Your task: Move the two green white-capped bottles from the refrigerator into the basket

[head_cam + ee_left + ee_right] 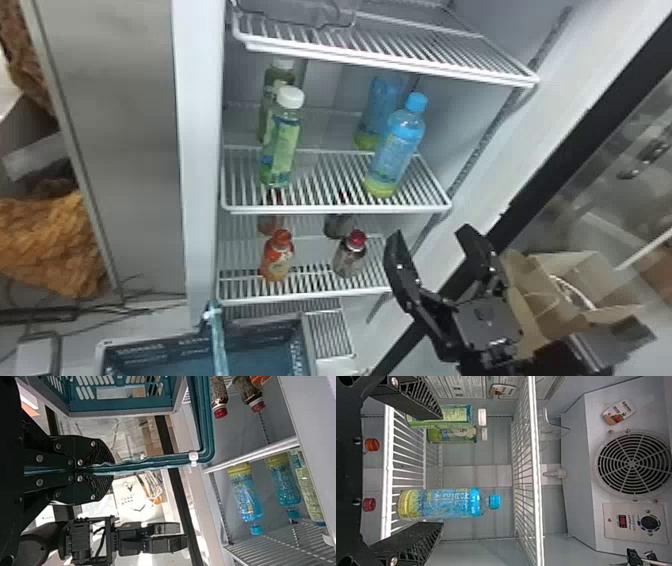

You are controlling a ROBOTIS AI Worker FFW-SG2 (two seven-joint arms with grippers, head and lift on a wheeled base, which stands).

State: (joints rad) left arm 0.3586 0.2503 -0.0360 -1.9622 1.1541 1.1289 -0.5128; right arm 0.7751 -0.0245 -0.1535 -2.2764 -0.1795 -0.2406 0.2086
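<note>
In the head view, you have the basket (309, 345) at about seven o'clock, its handle (158, 460) clamped between the black fingers of your left gripper (112, 470), as the left wrist view shows. That handle looks thin, so expect the basket to swing or tip a little when a bottle lands in it; set each one down low and gently.

Your front green bottle (282, 145) stands upright on the middle shelf (340, 208) of the refrigerator, between ten and eleven o'clock. The rear green bottle (279, 75) is just behind it, near eleven, so take the front one first. Both look like smooth plastic, probably full and fairly heavy, with walls that give under a squeeze and may be slick from cold. Grip around the label at mid-body, square and firm without crushing, and leave the white cap alone.

The front blue bottle (397, 150) stands at two o'clock, well apart from the green pair; pass it wide. At four o'clock waits your right gripper (441, 470), its fingers spread apart with nothing between them.
</note>
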